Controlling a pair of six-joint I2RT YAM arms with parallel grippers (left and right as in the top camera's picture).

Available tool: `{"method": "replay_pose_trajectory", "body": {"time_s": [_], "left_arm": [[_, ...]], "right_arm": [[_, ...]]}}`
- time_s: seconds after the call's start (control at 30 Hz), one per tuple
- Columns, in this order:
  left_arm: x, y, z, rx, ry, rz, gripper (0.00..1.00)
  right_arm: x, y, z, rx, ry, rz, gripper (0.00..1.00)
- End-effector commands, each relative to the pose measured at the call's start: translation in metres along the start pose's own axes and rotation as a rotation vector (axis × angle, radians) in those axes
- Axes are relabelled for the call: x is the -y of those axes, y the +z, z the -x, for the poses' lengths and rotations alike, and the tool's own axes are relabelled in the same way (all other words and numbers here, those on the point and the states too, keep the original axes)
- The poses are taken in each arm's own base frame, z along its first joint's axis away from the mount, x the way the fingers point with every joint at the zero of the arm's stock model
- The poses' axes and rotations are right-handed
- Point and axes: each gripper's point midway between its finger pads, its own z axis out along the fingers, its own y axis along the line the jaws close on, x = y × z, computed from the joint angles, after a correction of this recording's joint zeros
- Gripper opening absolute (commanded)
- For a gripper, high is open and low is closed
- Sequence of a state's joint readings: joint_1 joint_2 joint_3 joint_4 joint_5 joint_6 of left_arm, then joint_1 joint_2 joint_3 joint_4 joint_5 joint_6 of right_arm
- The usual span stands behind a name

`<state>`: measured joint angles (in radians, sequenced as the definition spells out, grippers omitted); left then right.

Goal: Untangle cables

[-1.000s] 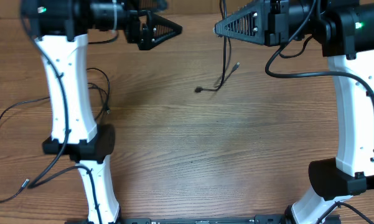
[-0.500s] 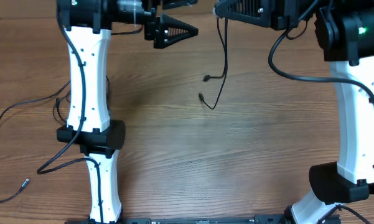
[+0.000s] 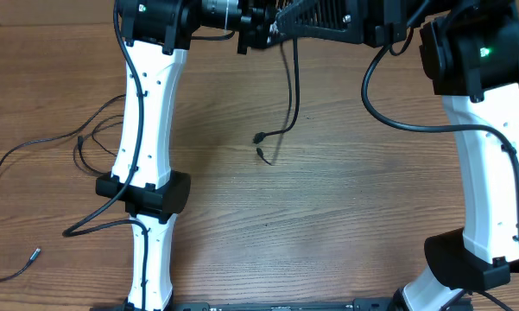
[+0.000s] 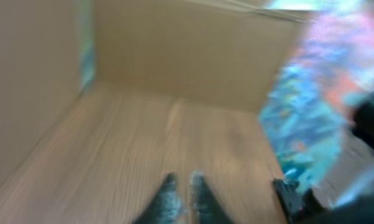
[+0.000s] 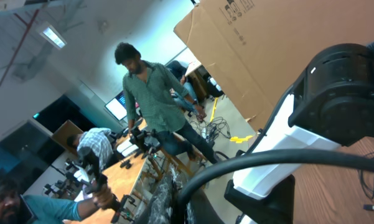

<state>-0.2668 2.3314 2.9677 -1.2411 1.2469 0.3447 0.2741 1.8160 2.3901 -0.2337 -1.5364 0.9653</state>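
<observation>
Surface: wood-grain table [image 3: 354,199], seen from overhead, with your 2 white arms reaching to its far edge.

Item 1, left gripper [image 3: 257,19]: black, at top centre, its tip right against the tip of the right gripper. In your left wrist view its fingers [image 4: 168,196] stand narrow, almost touching. That view is blurred, and you cannot tell whether any cord lies between them. Beyond them are table wood and a brown cardboard wall [image 4: 193,56].

Item 2, right gripper [image 3: 283,26]: black, ribbed, pointing toward the left one, jaws closed on the black cable [image 3: 294,86]. Your right wrist view does not show the fingertips clearly. It looks out across the room at a standing man in a green shirt [image 5: 152,93], a cardboard box [image 5: 267,50] and a black arm joint [image 5: 348,87] on a white link.

Item 3, black cable: thin, dropping from where the 2 tips meet and curving down over the table centre. It ends in 2 small plug ends [image 3: 261,136], 1 just above the other. You cannot tell whether it is 1 cord or 2.

Item 4, loose cables [image 3: 91,142]: thin loops lying on the table beside the left arm, well apart from item 3. 1 long strand sweeps to the left edge and ends in a small plug [image 3: 34,255] near the front-left corner.
</observation>
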Motion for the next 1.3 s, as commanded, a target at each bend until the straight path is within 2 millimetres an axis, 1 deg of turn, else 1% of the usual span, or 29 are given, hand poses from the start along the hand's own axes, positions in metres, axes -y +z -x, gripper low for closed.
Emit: {"method": "replay_pose_trajectory", "body": {"time_s": [0.0,0.03,0.13,0.17,0.2,0.23,0.27,0.3,0.33,0.4,0.43,0.47,0.5,0.53,0.57,0.6,0.67,0.8,0.87,0.97,1.13,1.17,1.2,1.23,1.27], "left_arm": [[-0.083,-0.053,-0.036,-0.074,-0.446,0.529,0.04],[-0.086,-0.064,-0.04,-0.079,-0.465,0.564,0.04],[-0.082,-0.093,-0.038,-0.072,-0.487,0.63,0.04],[-0.08,-0.107,-0.035,-0.069,-0.485,0.678,0.04],[-0.078,-0.117,-0.033,-0.067,-0.482,0.715,0.04],[-0.076,-0.128,-0.031,-0.067,-0.481,0.767,0.04],[-0.074,-0.143,-0.03,-0.062,-0.506,0.845,0.04],[-0.071,-0.158,-0.03,-0.055,-0.538,0.927,0.04],[-0.067,-0.169,-0.03,-0.052,-0.551,0.985,0.04],[-0.057,-0.194,-0.03,-0.06,-0.556,1.112,0.04],[-0.053,-0.206,-0.03,-0.061,-0.561,1.171,0.04],[-0.048,-0.221,-0.031,-0.06,-0.575,1.256,0.04],[-0.043,-0.243,-0.034,-0.044,-0.61,1.373,0.04],[-0.033,-0.279,-0.037,-0.01,-0.65,1.553,0.04],[-0.024,-0.303,-0.035,0.017,-0.65,1.639,0.04],[-0.021,-0.315,-0.034,0.033,-0.649,1.67,0.04],[-0.017,-0.335,-0.033,0.072,-0.659,1.718,0.04],[-0.015,-0.375,-0.034,0.151,-0.687,1.801,0.04],[-0.014,-0.388,-0.037,0.166,-0.7,1.825,0.04],[-0.017,-0.396,-0.046,0.145,-0.721,1.838,0.04],[-0.032,-0.396,-0.063,0.077,-0.747,1.838,0.04],[-0.035,-0.398,-0.068,0.06,-0.759,1.852,0.06],[-0.045,-0.402,-0.081,0.023,-0.786,1.874,0.38],[-0.051,-0.403,-0.087,0.009,-0.8,1.874,0.62],[-0.056,-0.403,-0.093,-0.003,-0.813,1.873,0.76]], "right_arm": [[-0.01,-0.017,-0.003,0.003,-0.158,-0.027,0.04],[-0.003,-0.023,-0.003,0.013,-0.158,-0.042,0.04],[0.022,-0.043,-0.005,0.05,-0.127,-0.09,0.04],[0.034,-0.051,-0.005,0.068,-0.107,-0.113,0.04],[0.046,-0.059,-0.006,0.087,-0.086,-0.139,0.04],[0.059,-0.065,-0.008,0.105,-0.071,-0.166,0.09],[0.073,-0.073,-0.01,0.124,-0.059,-0.203,0.17],[0.088,-0.079,-0.012,0.14,-0.04,-0.243,0.29],[0.106,-0.087,-0.016,0.159,-0.009,-0.301,0.36],[0.141,-0.1,-0.026,0.183,0.069,-0.433,0.47],[0.161,-0.107,-0.033,0.189,0.119,-0.515,0.52],[0.176,-0.114,-0.04,0.189,0.159,-0.588,0.58],[0.196,-0.122,-0.055,0.176,0.227,-0.687,0.63],[0.215,-0.129,-0.078,0.131,0.303,-0.796,0.67],[0.234,-0.135,-0.105,0.069,0.392,-0.912,0.71],[0.243,-0.137,-0.119,0.034,0.44,-0.962,0.72],[0.253,-0.135,-0.138,-0.015,0.502,-0.995,0.77],[0.27,-0.124,-0.17,-0.078,0.591,-0.977,0.78],[0.275,-0.122,-0.182,-0.097,0.626,-0.971,0.78],[0.284,-0.121,-0.198,-0.116,0.669,-0.965,0.78],[0.292,-0.115,-0.214,-0.126,0.707,-0.927,0.78],[0.293,-0.114,-0.216,-0.133,0.709,-0.925,0.78],[0.293,-0.111,-0.22,-0.156,0.691,-0.917,0.78],[0.292,-0.109,-0.221,-0.168,0.68,-0.911,0.78],[0.291,-0.108,-0.221,-0.176,0.675,-0.908,0.78]]}}
